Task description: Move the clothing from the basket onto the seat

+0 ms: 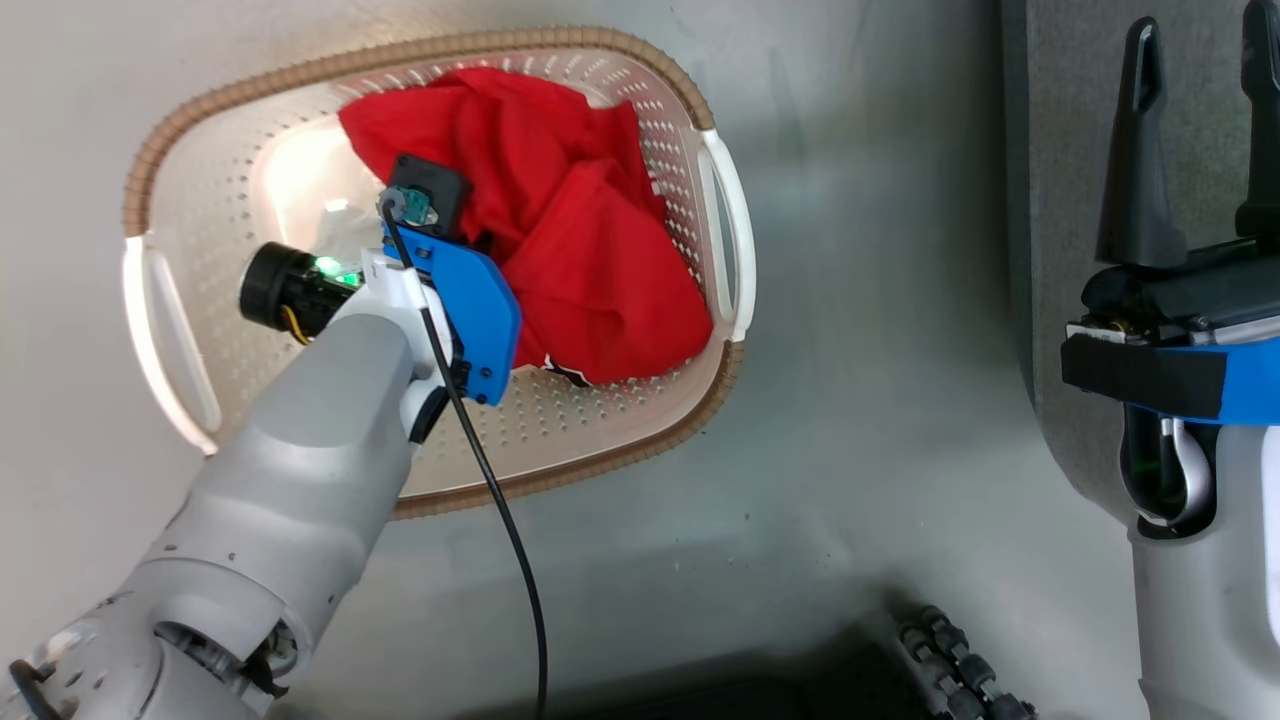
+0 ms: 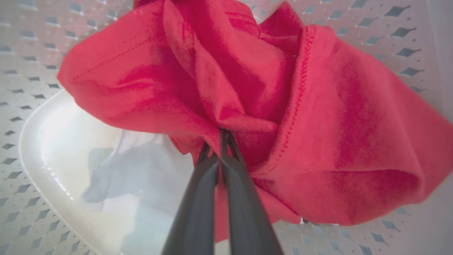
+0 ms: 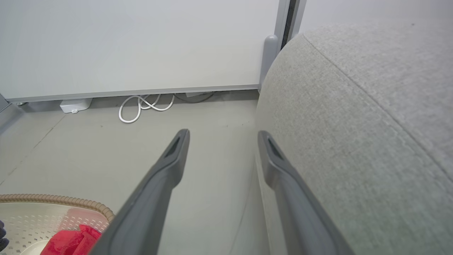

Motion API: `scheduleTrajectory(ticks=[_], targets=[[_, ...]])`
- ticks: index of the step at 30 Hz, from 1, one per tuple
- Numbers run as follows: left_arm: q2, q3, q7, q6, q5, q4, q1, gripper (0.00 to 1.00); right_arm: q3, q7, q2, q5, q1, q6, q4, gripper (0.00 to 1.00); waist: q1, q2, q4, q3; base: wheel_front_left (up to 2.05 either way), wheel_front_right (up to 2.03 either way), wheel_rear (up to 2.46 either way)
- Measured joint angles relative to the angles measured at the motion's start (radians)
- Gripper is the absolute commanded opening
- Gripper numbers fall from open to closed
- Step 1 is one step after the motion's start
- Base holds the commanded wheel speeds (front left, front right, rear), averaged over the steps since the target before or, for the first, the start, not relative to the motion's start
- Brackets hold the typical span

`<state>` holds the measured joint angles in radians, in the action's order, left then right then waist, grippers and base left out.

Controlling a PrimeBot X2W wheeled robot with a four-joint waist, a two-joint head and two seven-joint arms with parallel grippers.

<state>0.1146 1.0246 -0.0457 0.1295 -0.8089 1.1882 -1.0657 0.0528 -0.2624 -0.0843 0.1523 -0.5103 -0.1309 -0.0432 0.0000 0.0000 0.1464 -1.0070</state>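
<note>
Clothing (image 2: pixel 318 124): red heap inside the basket (image 1: pixel 450 47), bunched toward its right-handle side.
Left fingers (image 2: pixel 240 198): pressed together on a fold at the heap's lower edge, with cloth pinched between the tips, above the basket's bottom.
Right fingers (image 3: pixel 166 166): spread wide, holding nothing, well right of the basket.
Seat (image 3: pixel 354 141): grey upholstery right of the basket, apart from it.

A white partition panel (image 3: pixel 141 42) stands on the smooth grey floor (image 3: pixel 88 148), with a looped white cable (image 3: pixel 141 106) and a small white box (image 3: pixel 75 105) lying beneath its lower edge.
</note>
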Motion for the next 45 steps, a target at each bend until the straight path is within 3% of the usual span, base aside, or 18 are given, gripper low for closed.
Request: scheduleTrajectory(ticks=[11, 29, 45], targets=[[-0.023, 0.077, 0.126, 0.0, -0.077, -0.081, 0.055, 0.0, 0.004, 0.0, -0.02, 0.0, 0.016, 0.0, 0.044, 1.0, 0.0, 0.0, -0.048, 0.123, 0.0, 0.0, 0.0], [-0.029, 0.181, 0.304, 0.0, -0.175, -0.199, 0.151, 0.0, 0.004, 0.0, -0.041, -0.004, 0.15, 0.0, 0.123, 1.0, -0.0002, 0.0, -0.127, 0.441, 0.0, 0.0, 0.0], [-0.015, -0.015, 0.307, 0.0, 0.008, -0.397, 0.173, 0.0, 0.007, 0.0, -0.017, -0.011, 0.264, 0.0, 0.164, 1.0, -0.0003, 0.0001, -0.17, 0.702, 0.0, 0.0, 0.0]])
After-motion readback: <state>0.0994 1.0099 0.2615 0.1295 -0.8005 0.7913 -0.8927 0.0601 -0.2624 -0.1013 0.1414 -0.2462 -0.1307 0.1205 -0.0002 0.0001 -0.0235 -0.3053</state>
